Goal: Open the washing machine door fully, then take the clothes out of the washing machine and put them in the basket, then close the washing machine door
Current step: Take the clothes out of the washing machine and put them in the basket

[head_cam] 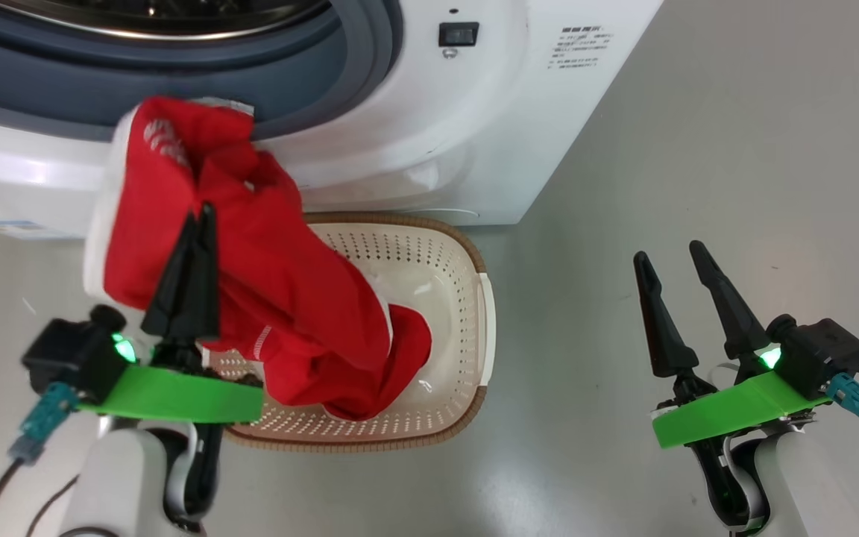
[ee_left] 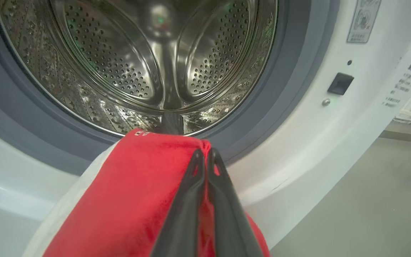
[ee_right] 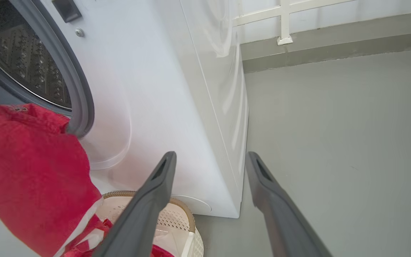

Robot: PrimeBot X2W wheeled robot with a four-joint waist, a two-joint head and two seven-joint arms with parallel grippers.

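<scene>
The left pincer, pressed together, pinches the soft red clothes with white panels. They drape past its fingers into the cream perforated plastic basket, which stands before the white boxy washing machine. The right pincer is spread.

The head view looks steeply down onto the basket and washing machine front. Both wrist views face that front, the left nearest.

Laundry rm: washing machine, basket, grey floor
</scene>
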